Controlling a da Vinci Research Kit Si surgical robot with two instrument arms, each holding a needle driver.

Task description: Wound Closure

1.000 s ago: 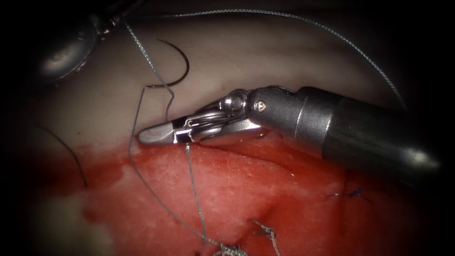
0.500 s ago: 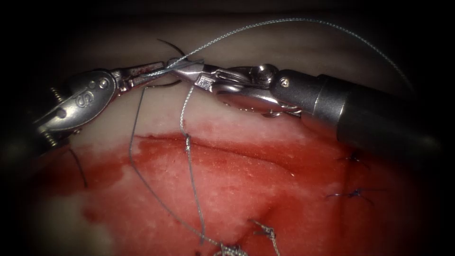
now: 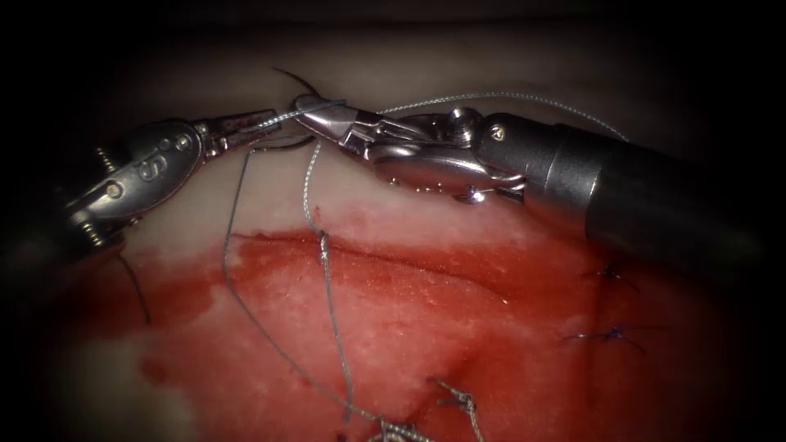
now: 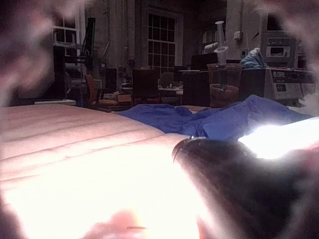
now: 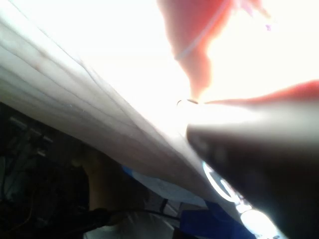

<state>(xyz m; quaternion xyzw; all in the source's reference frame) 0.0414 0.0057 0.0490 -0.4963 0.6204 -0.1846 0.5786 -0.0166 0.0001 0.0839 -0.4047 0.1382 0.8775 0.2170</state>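
My left tool [image 3: 255,124] clamps the thread, which wraps over the right tool's jaws; the needle [image 3: 296,82] lies free at twelve o'clock, arcing twelve-to-six.

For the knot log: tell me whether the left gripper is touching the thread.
Touching. In the endoscope view the left gripper is shut on the thread, which runs straight from its tip to the right gripper, where it wraps over the closed jaws.

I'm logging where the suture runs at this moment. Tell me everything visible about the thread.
The thread is thin, pale grey and twisted. The left tool is shut on it, and it is looped over the right tool's jaws above the cut. From there one strand arcs off to the right, another drops to a knot at the cut's edge, and a loose loop sags left over the red-stained tissue.
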